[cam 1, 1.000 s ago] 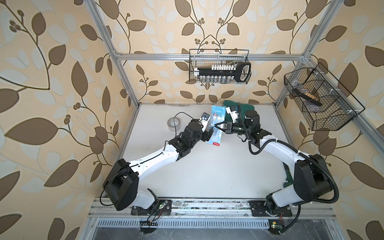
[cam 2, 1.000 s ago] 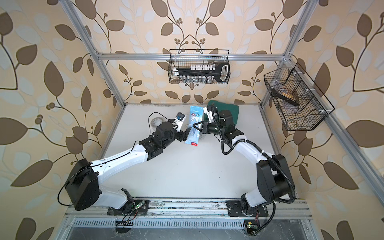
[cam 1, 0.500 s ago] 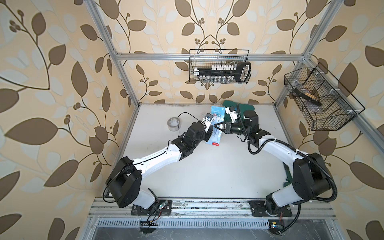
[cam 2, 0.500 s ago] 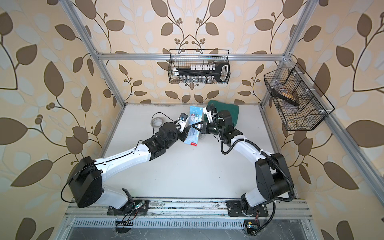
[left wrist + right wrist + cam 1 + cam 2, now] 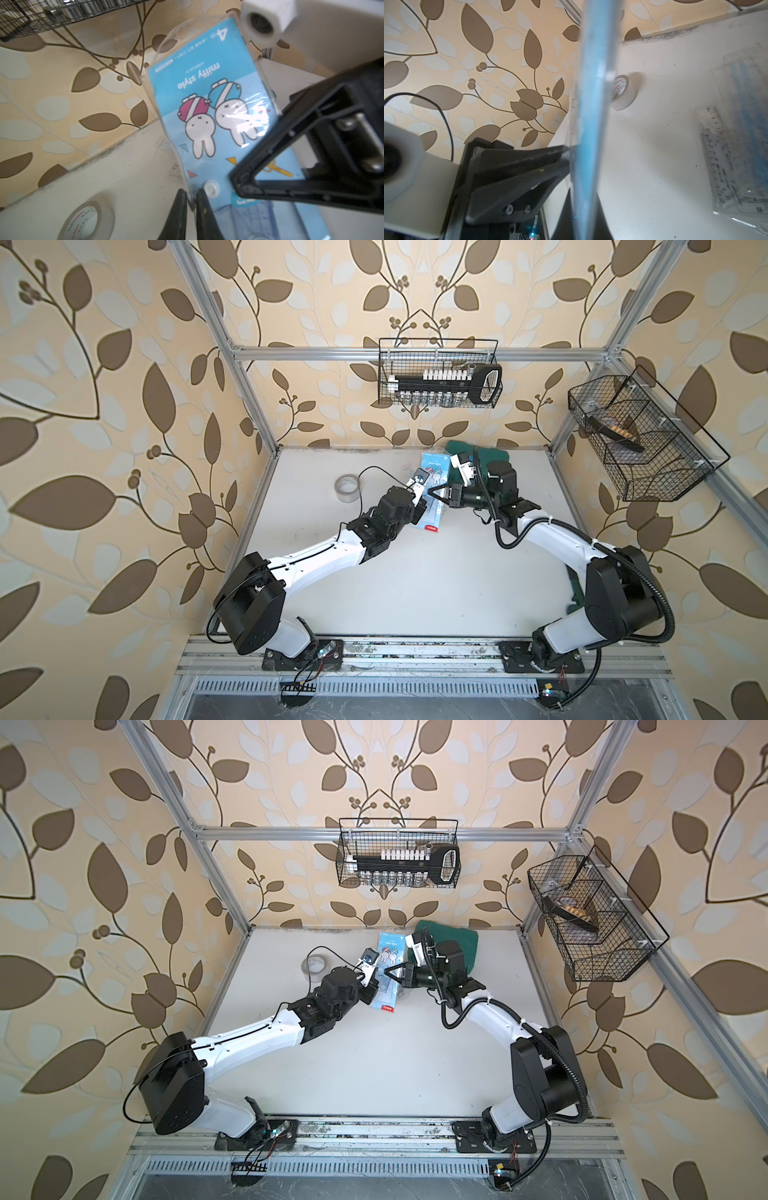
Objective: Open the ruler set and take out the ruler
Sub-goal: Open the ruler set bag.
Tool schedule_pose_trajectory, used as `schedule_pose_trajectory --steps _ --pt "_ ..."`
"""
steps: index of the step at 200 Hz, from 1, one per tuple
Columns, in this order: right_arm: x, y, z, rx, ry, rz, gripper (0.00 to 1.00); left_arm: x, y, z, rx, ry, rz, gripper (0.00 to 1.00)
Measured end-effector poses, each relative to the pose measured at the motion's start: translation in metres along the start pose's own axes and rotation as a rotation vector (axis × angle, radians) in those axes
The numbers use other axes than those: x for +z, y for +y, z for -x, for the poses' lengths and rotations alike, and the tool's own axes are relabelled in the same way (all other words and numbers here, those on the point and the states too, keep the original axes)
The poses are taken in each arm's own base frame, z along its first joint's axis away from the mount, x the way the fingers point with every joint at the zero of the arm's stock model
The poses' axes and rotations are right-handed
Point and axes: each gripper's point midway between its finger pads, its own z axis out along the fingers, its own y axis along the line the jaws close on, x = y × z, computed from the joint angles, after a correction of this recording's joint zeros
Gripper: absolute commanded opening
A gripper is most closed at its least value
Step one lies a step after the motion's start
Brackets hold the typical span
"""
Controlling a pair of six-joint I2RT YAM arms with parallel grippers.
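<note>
The ruler set (image 5: 434, 472) is a clear snap pouch with a blue rabbit card, held upright off the table between both arms in both top views (image 5: 390, 952). My left gripper (image 5: 191, 198) is shut on the pouch's clear side edge, right beside the white snap button (image 5: 211, 188). My right gripper (image 5: 583, 195) is shut on the opposite side of the pouch (image 5: 591, 104), seen edge-on there. The two grippers face each other across the pouch's middle (image 5: 428, 499). A clear ruler (image 5: 720, 162) with printed numbers shows through the clear plastic of the pouch's lower part.
A roll of clear tape (image 5: 347, 488) lies on the table left of the pouch. A green cloth (image 5: 494, 456) sits by the back wall behind the right arm. Wire baskets hang on the back wall (image 5: 440, 379) and right wall (image 5: 640, 439).
My left gripper has moved in to the pouch's edge and shut on it. The right gripper has stayed shut on the pouch and held still.
</note>
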Motion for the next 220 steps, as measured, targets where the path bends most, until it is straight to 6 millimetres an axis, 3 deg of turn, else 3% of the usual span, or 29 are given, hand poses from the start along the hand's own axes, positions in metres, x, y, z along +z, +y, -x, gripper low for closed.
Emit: schedule_pose_trajectory --steps 18,37,68,85,102,131,159,220 --pt "0.0 0.002 0.0 -0.004 0.0 0.007 0.0 0.001 0.006 -0.005 0.001 0.02 0.028 0.01" --pt "0.0 0.003 -0.001 -0.005 0.005 0.013 0.0 0.0 0.007 -0.005 0.003 0.021 0.034 0.02" --pt "0.0 0.007 0.0 -0.008 0.011 0.027 0.0 0.001 0.007 -0.005 -0.006 0.02 0.033 0.27" --pt "0.0 0.008 -0.002 -0.005 0.018 0.034 0.0 0.001 0.009 -0.005 -0.027 0.018 0.029 0.35" --pt "0.0 0.008 -0.003 -0.004 0.023 0.037 0.0 0.0 0.009 -0.002 -0.047 0.01 0.009 0.35" --pt "0.0 0.009 -0.003 -0.004 0.028 0.044 0.0 -0.004 0.014 0.006 -0.088 -0.011 -0.025 0.18" --pt "0.0 0.01 -0.004 -0.003 0.031 0.048 0.0 -0.006 0.018 0.01 -0.132 -0.026 -0.063 0.11" --pt "0.0 0.011 -0.005 -0.002 0.036 0.053 0.0 -0.008 -0.001 0.001 -0.134 0.02 -0.197 0.12"
